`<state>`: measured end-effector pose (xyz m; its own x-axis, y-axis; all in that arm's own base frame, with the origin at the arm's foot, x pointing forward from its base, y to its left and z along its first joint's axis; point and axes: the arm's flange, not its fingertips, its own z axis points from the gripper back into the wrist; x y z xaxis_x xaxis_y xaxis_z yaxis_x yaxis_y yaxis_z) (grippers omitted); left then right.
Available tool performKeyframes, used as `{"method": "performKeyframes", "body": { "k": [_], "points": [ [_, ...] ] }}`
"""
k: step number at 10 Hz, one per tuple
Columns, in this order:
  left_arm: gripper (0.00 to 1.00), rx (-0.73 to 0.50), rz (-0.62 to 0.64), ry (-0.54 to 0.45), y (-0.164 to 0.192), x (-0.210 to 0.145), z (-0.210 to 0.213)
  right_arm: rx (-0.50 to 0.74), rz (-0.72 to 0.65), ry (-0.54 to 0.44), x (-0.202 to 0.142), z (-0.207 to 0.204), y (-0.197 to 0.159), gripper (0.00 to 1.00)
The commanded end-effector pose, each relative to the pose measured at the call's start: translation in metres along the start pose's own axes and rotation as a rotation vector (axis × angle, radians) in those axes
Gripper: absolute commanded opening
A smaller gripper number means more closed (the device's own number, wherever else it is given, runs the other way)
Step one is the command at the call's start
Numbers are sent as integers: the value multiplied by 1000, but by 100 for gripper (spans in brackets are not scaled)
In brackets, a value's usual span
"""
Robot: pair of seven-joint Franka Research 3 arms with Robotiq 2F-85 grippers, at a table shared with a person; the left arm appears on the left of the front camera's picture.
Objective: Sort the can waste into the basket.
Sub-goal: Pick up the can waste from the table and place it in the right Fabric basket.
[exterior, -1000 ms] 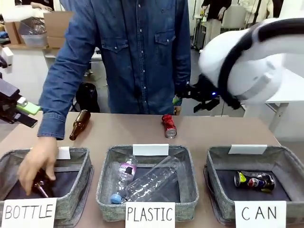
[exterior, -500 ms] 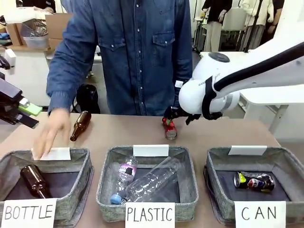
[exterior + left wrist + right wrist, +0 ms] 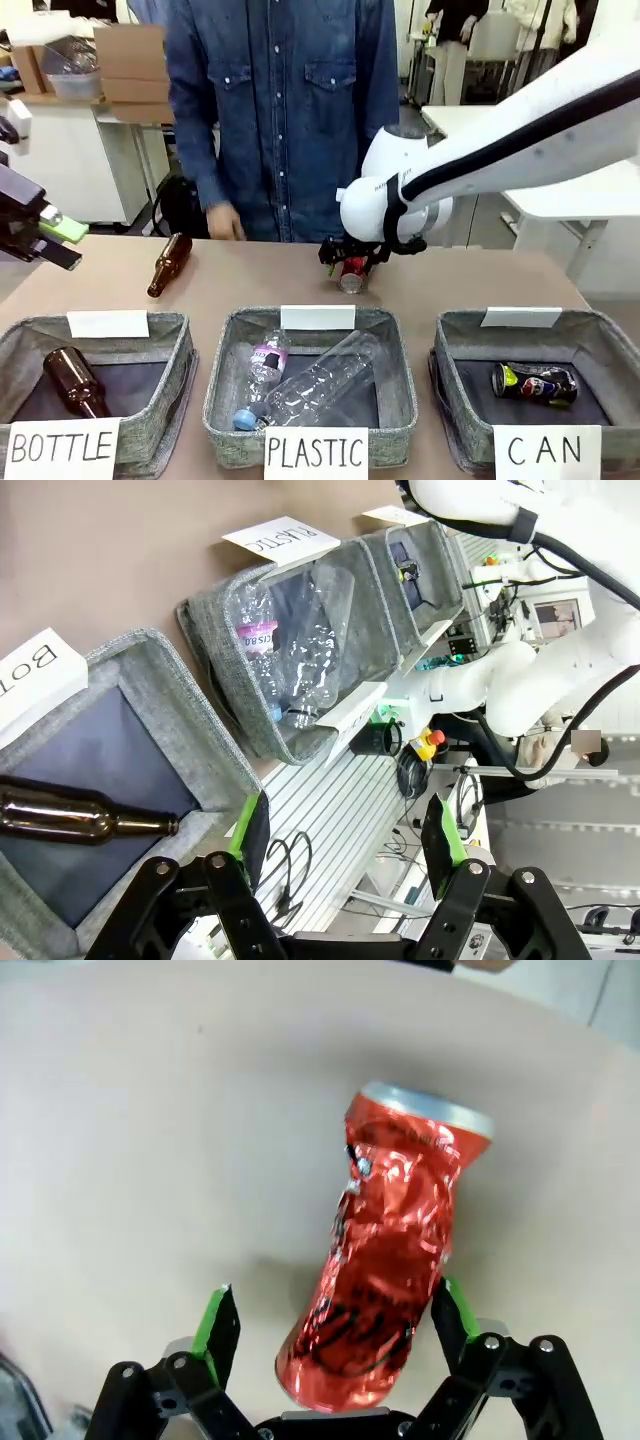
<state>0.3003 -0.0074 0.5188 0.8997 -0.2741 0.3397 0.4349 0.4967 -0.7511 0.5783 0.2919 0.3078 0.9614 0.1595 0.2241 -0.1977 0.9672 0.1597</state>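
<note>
Currently I see the right gripper [image 3: 332, 1328] spread wide, one green pad on each side of the red can [image 3: 390, 1270], low in the wrist frame; I cannot tell whether either pad touches it. In the front view that gripper [image 3: 350, 262] sits over the red can [image 3: 350, 273] at mid-frame, on the table [image 3: 260, 275] behind the middle bin.

Left gripper [image 3: 345, 838] is open and empty, hanging above the bottom of its wrist frame; in the front view it sits at the left edge [image 3: 55, 235].

Signs read "BOTTLE" [image 3: 60, 448], "PLASTIC" [image 3: 316, 450], "CAN" [image 3: 548, 450].

Counts:
- three grey bins
- two cans: the red one, plus a black can [image 3: 536, 381] lying in the CAN basket [image 3: 455, 350] at lower right
- two brown bottles: one in the left bin [image 3: 72, 381], one on the table [image 3: 168, 263] at upper left
- two clear plastic bottles [image 3: 310, 385] in the middle bin

A person's hand [image 3: 222, 220] hangs behind the table.
</note>
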Motion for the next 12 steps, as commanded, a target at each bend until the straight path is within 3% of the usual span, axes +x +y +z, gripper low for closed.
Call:
{"method": "performKeyframes", "body": {
  "k": [1, 6, 7, 8, 9, 10, 11, 12],
  "points": [
    [79, -2, -2, 4, -1, -2, 2, -54, -60, 2, 13, -6, 3, 100],
    [79, -2, -2, 4, -1, -2, 2, -53, -72, -14, 12, -6, 2, 100],
    [79, -2, -2, 4, -1, -2, 2, -58, -77, -24, 11, -6, 3, 42],
    [79, -2, -2, 4, -1, -2, 2, -61, -83, -27, 10, -7, 2, 42],
    [79, -2, -2, 4, -1, -2, 2, -80, -101, -49, 10, -9, 1, 0],
    [79, -2, -2, 4, -1, -2, 2, -82, -104, -56, 9, -9, -1, 37],
    [79, -2, -2, 4, -1, -2, 2, -103, -104, -71, 8, -8, -2, 0],
    [79, -2, -2, 4, -1, -2, 2, -115, -105, -72, 7, -9, -3, 0]
  ]
}}
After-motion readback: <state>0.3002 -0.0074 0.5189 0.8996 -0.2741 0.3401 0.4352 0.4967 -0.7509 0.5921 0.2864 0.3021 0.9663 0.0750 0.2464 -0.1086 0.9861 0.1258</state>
